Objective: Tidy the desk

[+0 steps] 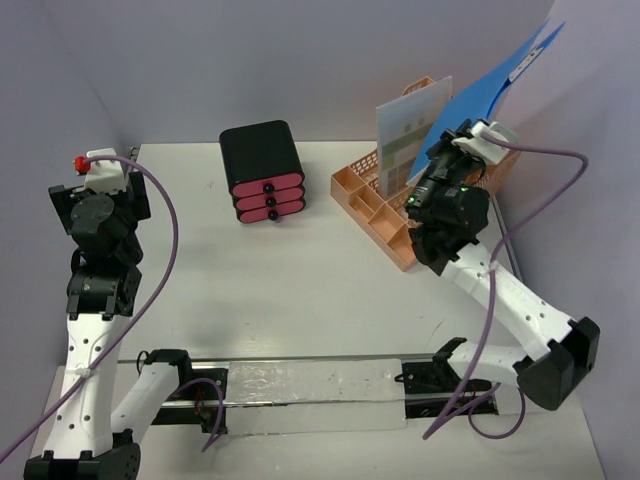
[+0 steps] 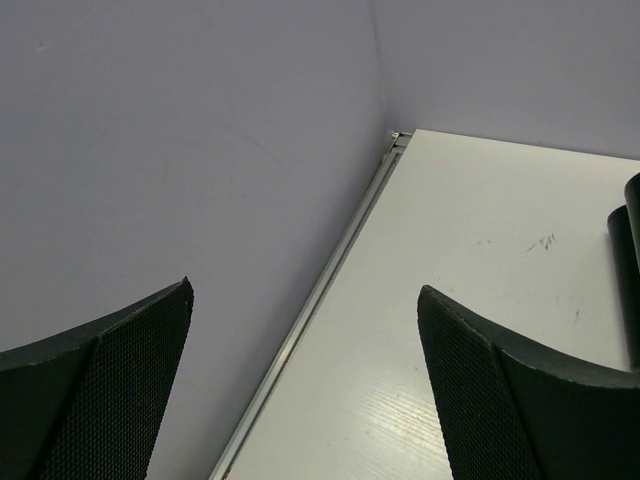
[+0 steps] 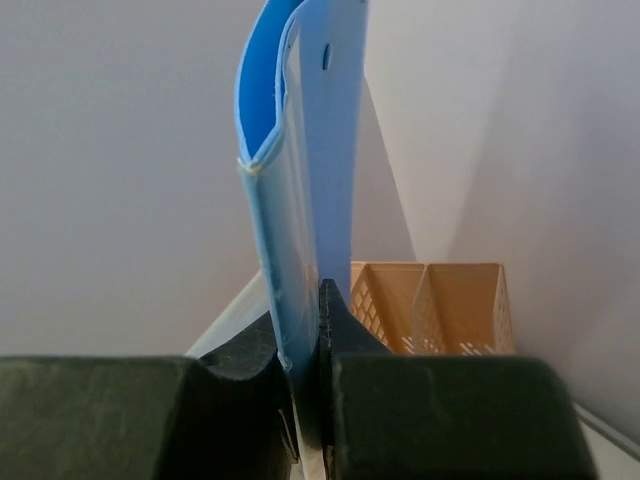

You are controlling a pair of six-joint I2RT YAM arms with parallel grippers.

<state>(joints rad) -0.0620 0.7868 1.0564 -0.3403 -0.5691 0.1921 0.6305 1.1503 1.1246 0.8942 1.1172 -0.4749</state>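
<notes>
Right claw point(image 3: 305, 372) clamped the blue folder point(image 3: 305, 150) by its lower edge near the rack point(image 3: 430, 305).
Left claw point(image 2: 305, 400) gaped wide; the folder seemed light, floppy, slippery.

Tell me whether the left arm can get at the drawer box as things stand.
Probably yes: the left gripper is open and empty, and only bare desk lies between it and the drawer box.
</notes>
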